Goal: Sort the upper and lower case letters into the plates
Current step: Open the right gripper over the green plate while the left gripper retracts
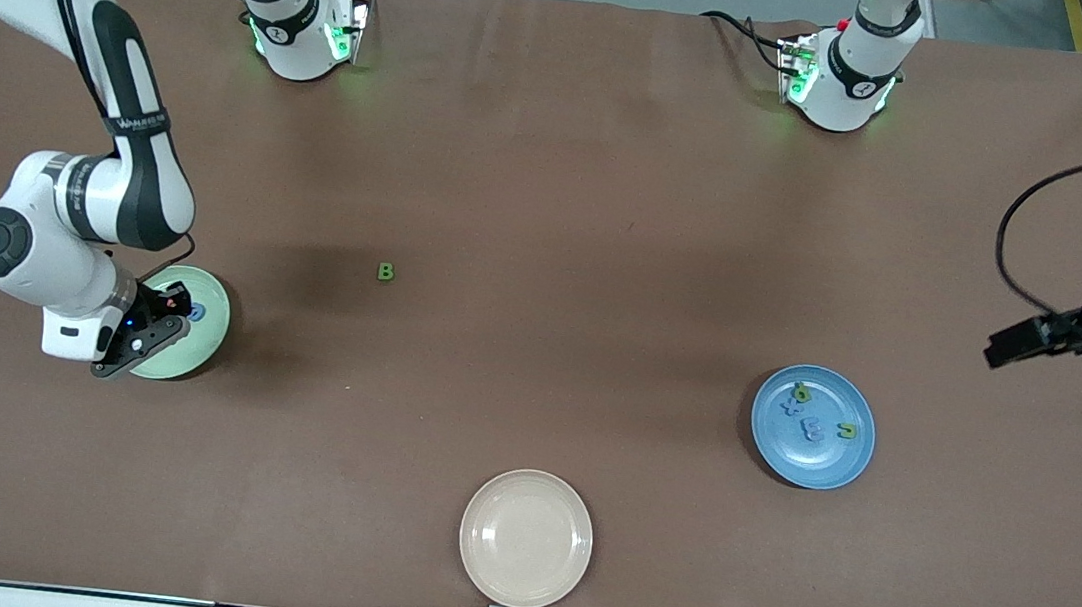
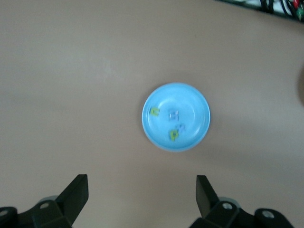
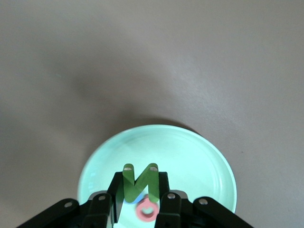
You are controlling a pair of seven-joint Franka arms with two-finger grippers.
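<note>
Now the right gripper (image 3: 137, 199), clenched on a green letter (image 3: 138, 183), hangs over the pale green plate (image 1: 210, 311) near the tabletop edge at the right arm's end. Best lower it close, clear of the pink letter (image 3: 146, 211) already lying there, then release. The left gripper (image 2: 141, 197) moves spread wide high off to one side of the blue plate (image 2: 176, 117); a green B (image 1: 386, 272) remains mid-table

Readable letters
A loose green B (image 1: 385, 272) lies on the table (image 1: 552, 194); the right gripper's (image 3: 139, 197) green piece (image 3: 139, 179) reads N.
</note>
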